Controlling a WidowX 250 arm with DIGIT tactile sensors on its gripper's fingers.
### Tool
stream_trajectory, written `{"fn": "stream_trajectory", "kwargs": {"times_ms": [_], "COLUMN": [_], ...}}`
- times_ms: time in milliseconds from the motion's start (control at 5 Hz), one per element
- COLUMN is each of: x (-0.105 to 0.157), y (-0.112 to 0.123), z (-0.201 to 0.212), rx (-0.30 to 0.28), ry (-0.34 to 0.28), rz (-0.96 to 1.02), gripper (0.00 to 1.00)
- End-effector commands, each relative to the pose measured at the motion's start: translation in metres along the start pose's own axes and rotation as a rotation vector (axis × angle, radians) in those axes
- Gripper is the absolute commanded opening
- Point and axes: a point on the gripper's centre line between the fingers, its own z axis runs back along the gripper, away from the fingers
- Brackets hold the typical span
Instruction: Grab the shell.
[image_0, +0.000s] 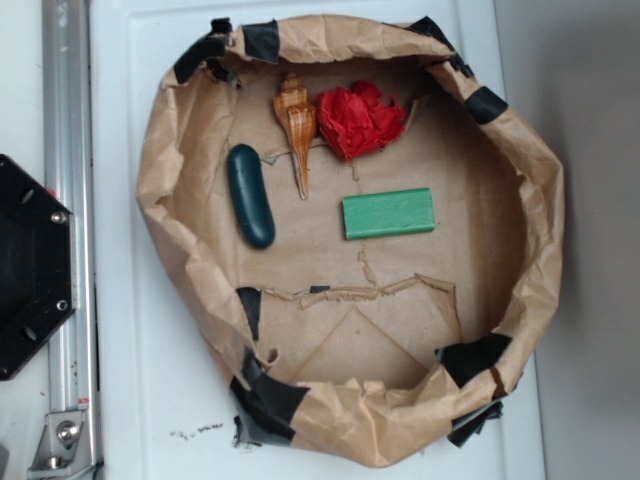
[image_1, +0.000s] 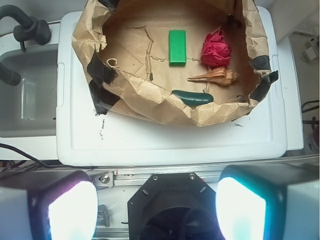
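The shell (image_0: 297, 125) is orange-tan and ribbed, with a thin pointed tail toward the near side. It lies inside the brown paper bowl (image_0: 180, 250) near its back wall, between the dark green capsule (image_0: 250, 195) and the crumpled red paper (image_0: 358, 120). In the wrist view the shell (image_1: 216, 76) lies on its side with the tail pointing left. My gripper (image_1: 157, 207) is open and empty, its fingertips (image_1: 70, 210) wide apart, high above the robot base and far from the bowl. The gripper does not show in the exterior view.
A green rectangular block (image_0: 389, 213) lies in the bowl right of the shell. The bowl has tall crumpled walls patched with black tape (image_0: 270, 400). It stands on a white lid (image_0: 120, 330). The black robot base (image_0: 30, 265) and a metal rail (image_0: 65, 150) are at the left.
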Motion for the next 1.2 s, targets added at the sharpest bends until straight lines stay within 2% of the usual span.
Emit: {"fn": "stream_trajectory", "kwargs": {"times_ms": [0,200,400,600,1000], "x": [0.0,0.024,0.05,0.074,0.107], "y": [0.0,0.025,0.036,0.051,0.063], "z": [0.0,-0.035,-0.043,-0.069,-0.123], "rx": [0.0,0.178,0.183,0.183,0.137], "ry": [0.0,-0.038,-0.129,-0.214,-0.264], "rz": [0.0,0.233,0.486,0.636,0.513], "gripper": [1.0,1.0,1.0,1.0,1.0]}}
